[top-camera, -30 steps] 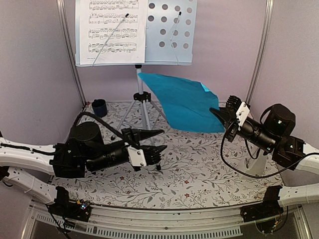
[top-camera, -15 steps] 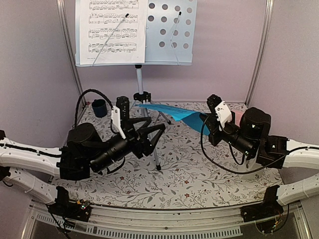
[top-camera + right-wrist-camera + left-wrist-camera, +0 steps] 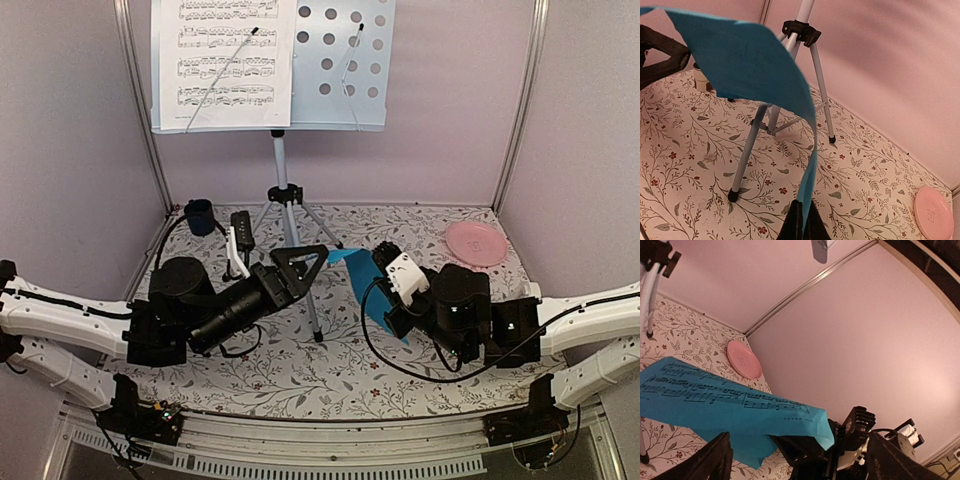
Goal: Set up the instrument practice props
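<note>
Two bystanders, a pink plate (image 3: 477, 243) and a dark cup (image 3: 199, 216), are set at the far corners. The legs of the music stand (image 3: 283, 160) are planted between the arms. The blue sheet (image 3: 755, 55) is pinched by the right gripper (image 3: 800, 215) and draped toward the left gripper (image 3: 305, 265), whose jaws are spread wide.

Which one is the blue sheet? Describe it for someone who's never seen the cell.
Find the silver music stand at the back, then look just right of its tripod legs. The blue music sheet is held off the table there, pinched at one edge by the right gripper. It is the only turquoise paper; the white music sheet sits up on the stand's tray.
</note>
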### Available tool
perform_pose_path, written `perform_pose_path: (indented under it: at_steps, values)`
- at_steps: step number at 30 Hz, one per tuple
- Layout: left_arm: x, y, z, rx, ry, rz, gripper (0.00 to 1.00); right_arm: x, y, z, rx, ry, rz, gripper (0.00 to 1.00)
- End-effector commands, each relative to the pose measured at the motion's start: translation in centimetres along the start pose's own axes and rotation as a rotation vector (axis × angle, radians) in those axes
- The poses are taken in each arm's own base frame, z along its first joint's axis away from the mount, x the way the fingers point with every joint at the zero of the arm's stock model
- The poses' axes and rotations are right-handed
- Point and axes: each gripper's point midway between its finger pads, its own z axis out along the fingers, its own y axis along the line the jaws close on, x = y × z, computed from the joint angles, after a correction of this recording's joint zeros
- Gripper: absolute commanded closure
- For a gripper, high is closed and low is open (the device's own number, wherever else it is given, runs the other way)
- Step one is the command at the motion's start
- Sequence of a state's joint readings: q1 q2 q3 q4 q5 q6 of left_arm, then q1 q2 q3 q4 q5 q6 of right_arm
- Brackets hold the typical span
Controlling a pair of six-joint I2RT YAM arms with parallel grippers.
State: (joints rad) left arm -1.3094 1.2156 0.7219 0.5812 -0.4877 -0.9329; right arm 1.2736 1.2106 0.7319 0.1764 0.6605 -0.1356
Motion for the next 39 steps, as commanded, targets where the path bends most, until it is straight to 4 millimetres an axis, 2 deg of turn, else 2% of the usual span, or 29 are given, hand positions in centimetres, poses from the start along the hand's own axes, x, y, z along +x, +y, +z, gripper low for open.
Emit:
perform_pose_path:
  at_steps: [1, 3, 8, 14, 17, 24, 26, 29, 33, 36, 37, 39]
  values:
    - [0.3, 2.8, 0.2, -0.081, -0.001, -0.162, 0.14, -0.2, -0.4, -0.4, 0.086, -0.009, 0.031, 1.00]
    - [0.8, 4.3, 0.3, -0.135, 0.020, -0.222, 0.22, 0.0, -0.3, -0.4, 0.110, -0.002, 0.017, 1.00]
    - [1.9, 6.8, -0.3, -0.233, 0.048, -0.311, 0.21, 0.1, -0.4, -0.6, 0.155, 0.000, -0.006, 1.00]
    - [3.3, 8.5, -0.3, -0.278, 0.067, -0.387, 0.12, 0.4, -0.2, -0.6, 0.166, 0.004, -0.022, 1.00]
    - [3.4, 9.0, -0.2, -0.276, 0.059, -0.424, 0.01, 0.2, -0.3, -0.7, 0.170, 0.002, -0.020, 1.00]
    - [2.8, 10.3, -0.2, -0.353, 0.057, -0.379, 0.01, 0.2, 0.1, -0.9, 0.153, -0.004, -0.027, 1.00]
    - [1.9, 10.4, -0.3, -0.323, 0.026, -0.383, 0.14, 0.4, 0.8, -1.1, 0.123, -0.019, -0.037, 1.00]
    - [0.6, 10.3, -0.3, -0.275, -0.005, -0.389, 0.43, 1.1, 2.1, -1.0, 0.089, -0.017, -0.079, 1.00]
    - [0.0, 10.3, 0.0, -0.267, -0.007, -0.365, 0.76, 2.1, 4.0, -0.9, 0.036, -0.012, -0.135, 0.99]
    - [-0.1, 10.5, 0.1, -0.267, 0.008, -0.342, 1.00, 2.7, 5.2, -1.0, -0.021, -0.017, -0.158, 0.93]
    - [0.0, 10.5, 0.1, -0.264, 0.020, -0.324, 1.00, 2.9, 5.5, -1.1, -0.044, -0.015, -0.162, 0.87]
    - [-0.1, 10.0, 0.2, -0.240, 0.048, -0.265, 1.00, 3.6, 6.8, -1.6, -0.138, -0.008, -0.175, 0.55]
